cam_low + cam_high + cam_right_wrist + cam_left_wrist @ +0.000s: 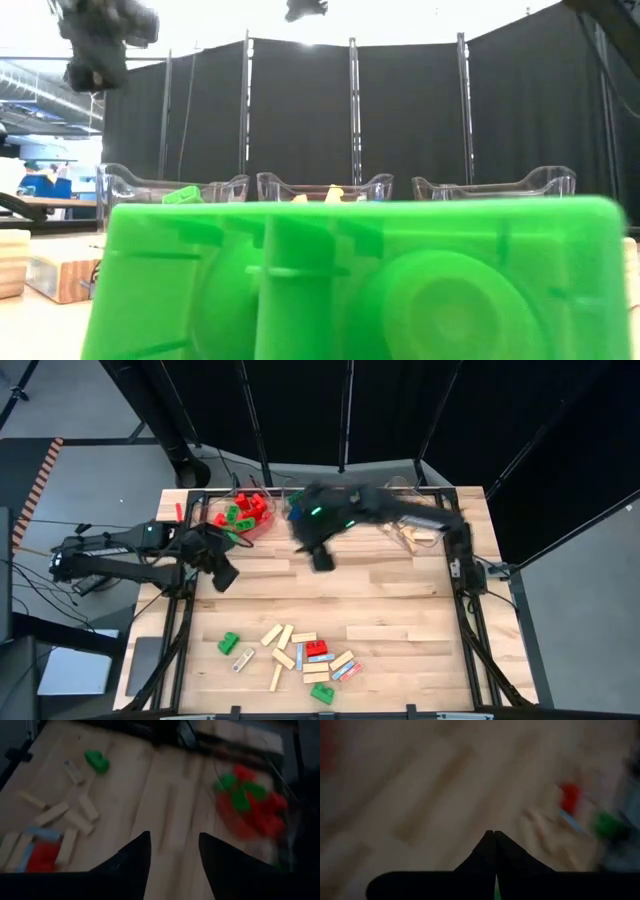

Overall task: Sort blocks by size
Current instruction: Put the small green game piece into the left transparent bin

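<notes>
From above, three clear bins line the far edge of the wooden tabletop [400, 615]. The left bin [243, 512] holds a heap of red and green bricks. The middle bin is mostly hidden under the right arm, and the right bin [420, 530] holds tan wooden bars. The rest of the blocks [295, 655] lie loose near the front edge: tan bars, a red brick, blue pieces and two green bricks. The left gripper [224, 576] hangs over bare wood near the left bin. The right gripper [321, 559] hangs over the tabletop just in front of the middle bin, blurred.

At table height a green brick [360, 280] fills the foreground, studs turned away. Behind it the three bins stand in a row; a green piece shows in the left one [170, 190], yellow bits in the middle one [325, 188].

From the left wrist, the fingers [492, 852] are pressed tight together, holding nothing.

From the right wrist, the fingers [135, 865] stand apart and empty, with the red-and-green bin [250, 805] on one side and the loose pile [55, 827] on the other.
</notes>
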Controlling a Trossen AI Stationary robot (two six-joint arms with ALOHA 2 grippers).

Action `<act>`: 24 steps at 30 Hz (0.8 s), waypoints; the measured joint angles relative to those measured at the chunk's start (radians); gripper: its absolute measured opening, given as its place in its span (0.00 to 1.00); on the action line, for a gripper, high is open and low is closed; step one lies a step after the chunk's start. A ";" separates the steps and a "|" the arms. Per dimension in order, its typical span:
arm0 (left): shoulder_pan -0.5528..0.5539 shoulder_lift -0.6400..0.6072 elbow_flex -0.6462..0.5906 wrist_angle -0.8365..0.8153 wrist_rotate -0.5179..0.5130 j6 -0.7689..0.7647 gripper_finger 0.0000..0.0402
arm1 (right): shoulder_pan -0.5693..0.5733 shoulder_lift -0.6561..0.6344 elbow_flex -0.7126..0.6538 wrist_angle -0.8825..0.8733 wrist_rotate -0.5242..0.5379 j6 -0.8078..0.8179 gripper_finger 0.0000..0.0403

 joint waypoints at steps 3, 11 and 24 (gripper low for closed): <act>-0.076 0.008 0.049 -0.055 0.046 -0.029 0.00 | -0.030 -0.080 0.001 -0.145 0.009 0.046 0.43; -0.330 0.077 0.010 -0.231 -0.014 -0.373 0.00 | -0.067 -0.216 0.001 -0.281 0.170 0.086 0.34; -0.796 0.270 -0.019 0.074 0.037 -0.830 0.00 | -0.092 -0.256 -0.001 -0.461 0.232 0.004 0.03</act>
